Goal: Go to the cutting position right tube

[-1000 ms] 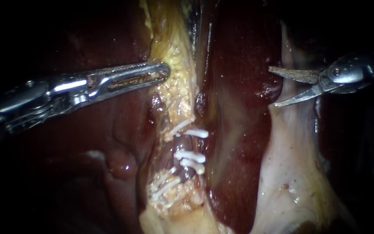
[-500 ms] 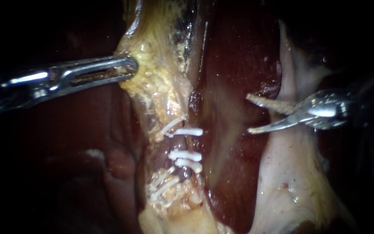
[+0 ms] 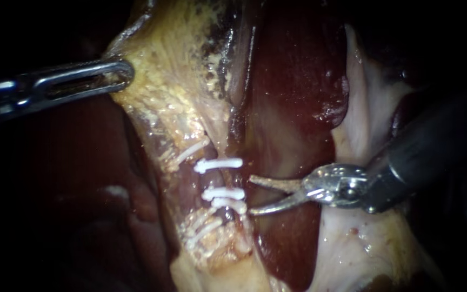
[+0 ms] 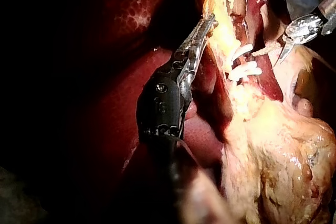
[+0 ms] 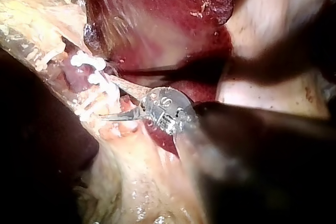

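Note:
The right tube (image 3: 218, 178) runs down the middle and carries three white clips: one (image 3: 220, 164) above and a pair (image 3: 224, 197) below. My right instrument (image 3: 251, 194) has two thin blades that stand open just to the right of the tube, apart from it. Its upper tip is level with the gap between the clips and its lower tip is below the pair. The right wrist view shows these blades (image 5: 107, 98) open beside the clips (image 5: 97, 77). My left instrument (image 3: 121, 75) is shut on yellow fatty tissue (image 3: 158, 92) and holds it stretched to the left, as the left wrist view (image 4: 203, 29) also shows.
Dark red liver (image 3: 293, 81) lies behind and to the right of the tube. Pale whitish tissue (image 3: 363, 249) lies under my right instrument's shaft. Slanted white clips (image 3: 201, 231) sit lower left on a neighbouring strand.
My right instrument has come down and to the left, from the pale tissue to the clipped tube, blades still open. My left instrument has drawn the fatty tissue further left.

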Controlling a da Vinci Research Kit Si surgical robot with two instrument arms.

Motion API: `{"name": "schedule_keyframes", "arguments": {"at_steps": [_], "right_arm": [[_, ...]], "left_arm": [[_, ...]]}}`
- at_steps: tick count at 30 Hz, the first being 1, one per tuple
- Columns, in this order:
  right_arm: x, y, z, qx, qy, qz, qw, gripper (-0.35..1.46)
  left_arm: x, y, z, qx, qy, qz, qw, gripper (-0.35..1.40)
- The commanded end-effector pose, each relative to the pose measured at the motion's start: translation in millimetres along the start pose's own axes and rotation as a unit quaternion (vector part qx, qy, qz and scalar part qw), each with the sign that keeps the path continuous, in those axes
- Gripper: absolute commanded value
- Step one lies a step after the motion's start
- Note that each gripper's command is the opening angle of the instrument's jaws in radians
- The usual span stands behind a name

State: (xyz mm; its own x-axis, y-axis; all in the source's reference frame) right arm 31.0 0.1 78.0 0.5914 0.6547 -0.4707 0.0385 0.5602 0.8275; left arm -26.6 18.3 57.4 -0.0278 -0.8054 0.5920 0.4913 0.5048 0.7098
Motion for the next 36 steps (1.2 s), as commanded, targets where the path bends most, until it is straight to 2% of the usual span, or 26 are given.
{"name": "schedule_keyframes", "arguments": {"at_steps": [1, 7, 13, 24, 31, 36], "right_arm": [[0.1, 0.3, 0.0, -0.001, 0.001, -0.001, 1.0000, 1.39], [0.6, 1.6, 0.6, -0.004, -0.001, 0.007, 1.0000, 1.39], [1.3, 2.3, 1.5, -0.005, 0.000, 0.014, 0.9999, 1.39], [1.7, 3.0, 3.7, 0.009, -0.013, 0.025, 0.9996, 1.37], [2.0, 3.0, 4.8, 0.029, -0.023, 0.011, 0.9993, 1.34], [2.3, 3.2, 4.8, 0.027, -0.021, -0.009, 0.9994, 1.27]], "left_arm": [[0.0, -0.1, 0.0, -0.001, 0.000, 0.000, 1.0000, -0.35], [0.0, -0.3, -0.1, -0.002, 0.000, 0.003, 1.0000, -0.35], [0.0, -0.3, -0.1, -0.001, 0.000, 0.003, 1.0000, -0.35], [0.0, -0.3, -0.2, -0.001, 0.000, 0.003, 1.0000, -0.35], [0.1, -0.2, -0.3, -0.001, 0.000, 0.003, 1.0000, -0.35], [0.1, -0.2, -0.3, -0.001, 0.000, 0.003, 1.0000, -0.35]]}}
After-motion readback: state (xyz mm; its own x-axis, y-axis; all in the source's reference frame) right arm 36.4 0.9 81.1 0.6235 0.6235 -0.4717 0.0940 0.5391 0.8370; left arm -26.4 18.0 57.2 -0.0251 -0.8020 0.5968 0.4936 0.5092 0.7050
